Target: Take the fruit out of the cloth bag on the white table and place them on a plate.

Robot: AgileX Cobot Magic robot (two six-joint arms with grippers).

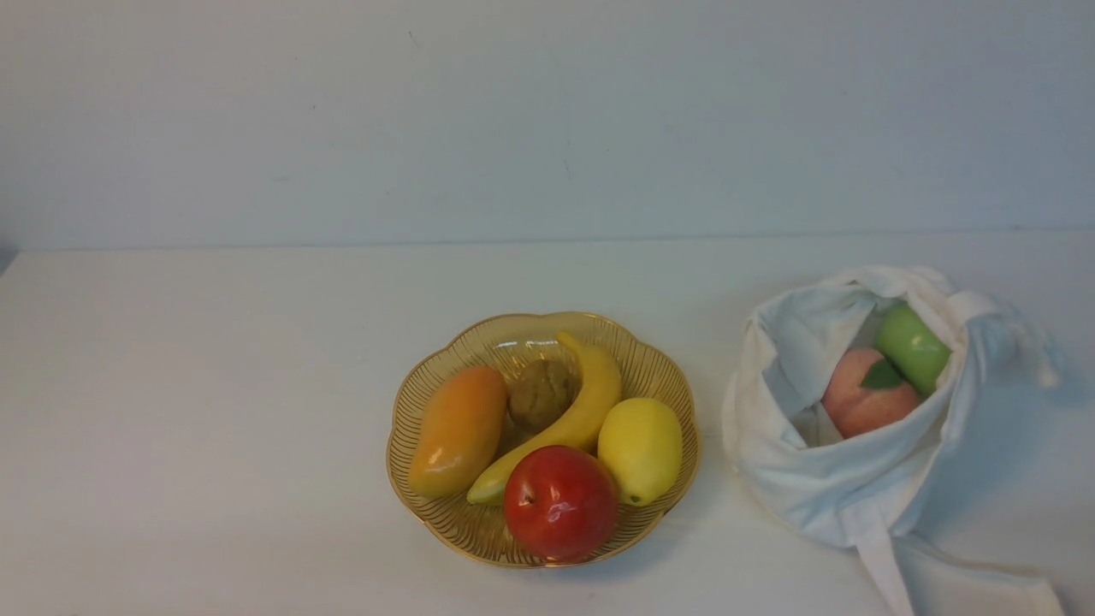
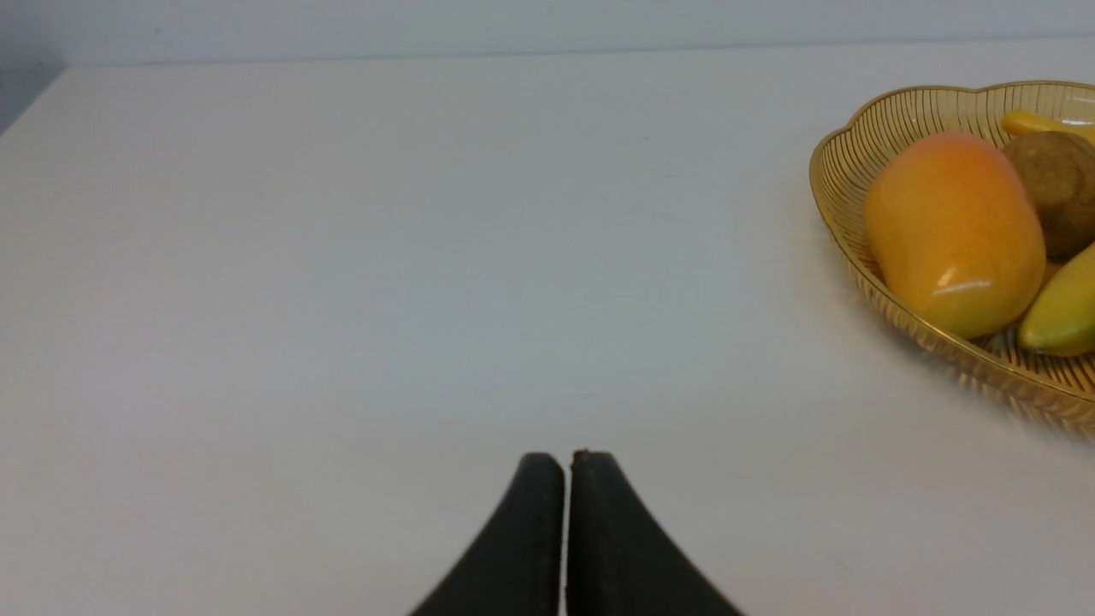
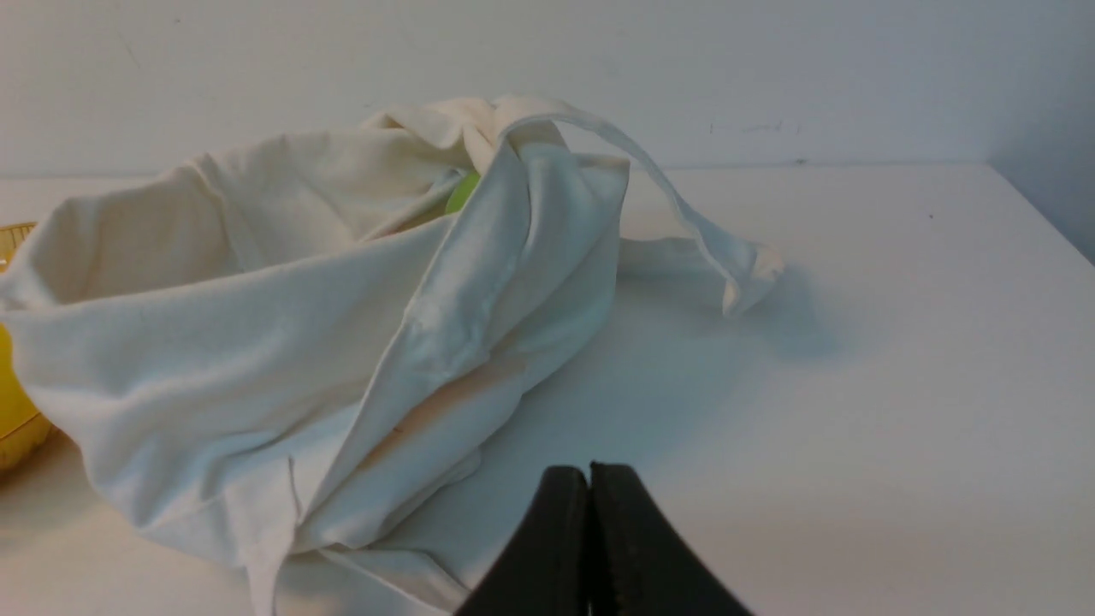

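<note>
two fruit left in bag: a pink peach (image 1: 864, 395) with a green leaf and a green apple (image 1: 914, 346) lie in the open mouth of the cloth bag (image 1: 855, 479), touching each other; the apple sits behind and to the right of the peach.
key relation: the bag stands on the robot's right side of the surface (image 1: 214, 411); in the right wrist view the bag (image 3: 282, 342) lies ahead of and beside the right jaws (image 3: 588, 479), near but apart from them.
nearer arm: judged to be the right arm; the left wrist view shows only bare surface and the plate edge, no bag.
bag mouth: opens upward and toward the plate side; in the right wrist view only a sliver of green apple (image 3: 462, 193) shows over the folded cloth, and the peach is hidden.
long axis: both remaining fruit are rounded, with no clear long axis; approach is judged to be from above through the mouth.
right jaws: pressed together, holding nothing.
left jaws (image 2: 565, 466): pressed together, holding nothing, low over bare surface, well apart from the plate (image 2: 843, 154).
plate contents: the amber ribbed plate (image 1: 428, 385) holds a red apple (image 1: 560, 502) at its near edge, a lemon (image 1: 640, 449), a banana (image 1: 573, 419), a mango (image 1: 458, 430) and a brown rough fruit (image 1: 541, 392).
plate to bag: just beside each other, not touching.
strap: one handle (image 1: 890, 573) trails forward on the surface; a possible snag.
progress: judged one of three moved.
</note>
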